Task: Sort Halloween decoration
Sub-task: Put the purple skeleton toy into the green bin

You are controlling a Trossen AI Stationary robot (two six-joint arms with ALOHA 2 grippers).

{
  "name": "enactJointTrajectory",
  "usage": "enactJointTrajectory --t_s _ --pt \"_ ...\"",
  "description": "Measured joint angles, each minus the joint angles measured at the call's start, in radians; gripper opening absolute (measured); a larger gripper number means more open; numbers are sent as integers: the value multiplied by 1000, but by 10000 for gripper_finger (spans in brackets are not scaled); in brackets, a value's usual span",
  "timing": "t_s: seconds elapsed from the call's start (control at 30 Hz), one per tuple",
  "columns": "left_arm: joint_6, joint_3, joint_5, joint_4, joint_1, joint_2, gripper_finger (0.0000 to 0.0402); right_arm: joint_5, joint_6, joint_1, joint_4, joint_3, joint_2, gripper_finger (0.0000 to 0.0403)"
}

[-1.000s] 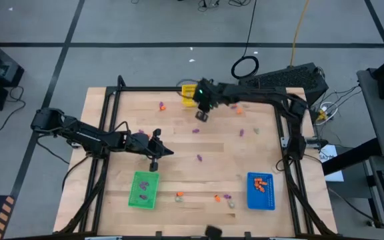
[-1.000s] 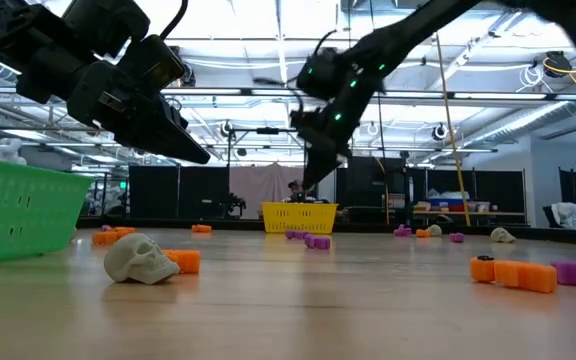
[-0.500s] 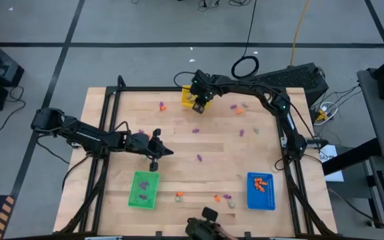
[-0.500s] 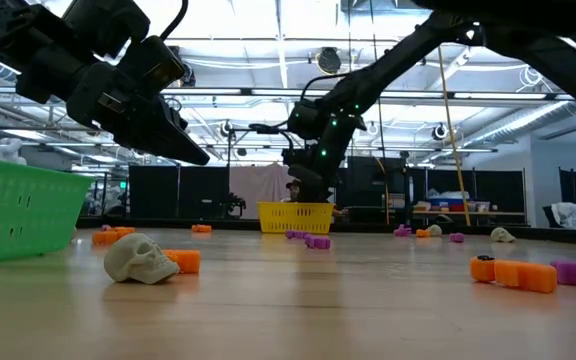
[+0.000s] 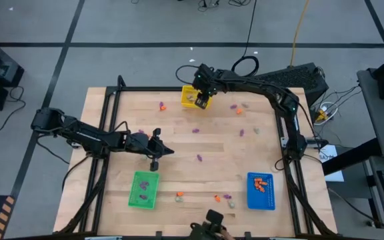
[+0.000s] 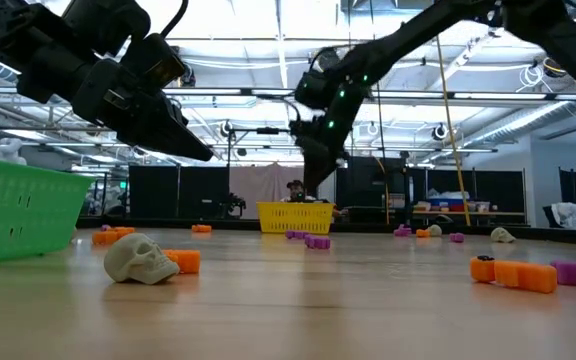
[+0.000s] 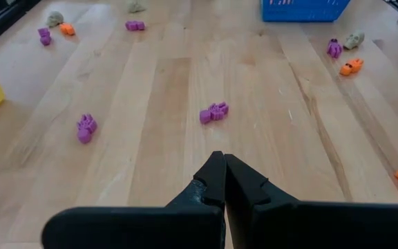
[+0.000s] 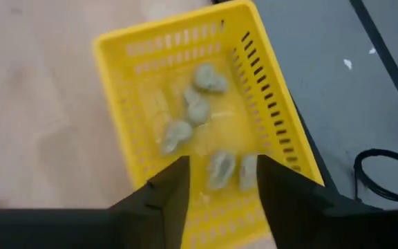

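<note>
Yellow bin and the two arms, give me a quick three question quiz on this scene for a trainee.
1. True or false: the right gripper hangs over the yellow bin with its fingers apart.
2. Which colour are the trinkets lying in the yellow bin? A) orange B) purple C) pale grey-tan
3. Fill in: the left gripper hovers above the wooden table with its fingers ____.

Key
1. True.
2. C. Several pale pieces lie on the bin's floor in the right wrist view.
3. Shut, with nothing between them. A purple trinket lies on the table ahead of it.
</note>
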Motion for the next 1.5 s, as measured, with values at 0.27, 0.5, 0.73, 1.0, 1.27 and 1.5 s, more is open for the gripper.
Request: enactJointTrajectory --t_s 0.27,0.5,0.73,1.0,1.27,1.5 --pt "-12 0 0 -2 0 0 2 -4 -32 76 -133 -50 -30 10" --pt "-17 0 0 0 0 0 2 4 5 64 -59 -140 -29 2" --pt "-17 0 -1 3 0 0 2 0 19 24 -2 -153 -30 1" --pt "-14 19 10 32 -2 17 1 9 2 91 80 -188 -147 1" --pt "34 164 55 32 -34 215 1 3 50 151 530 -594 -351 0" --pt "35 320 62 28 -29 399 1 4 118 162 778 -927 -611 0"
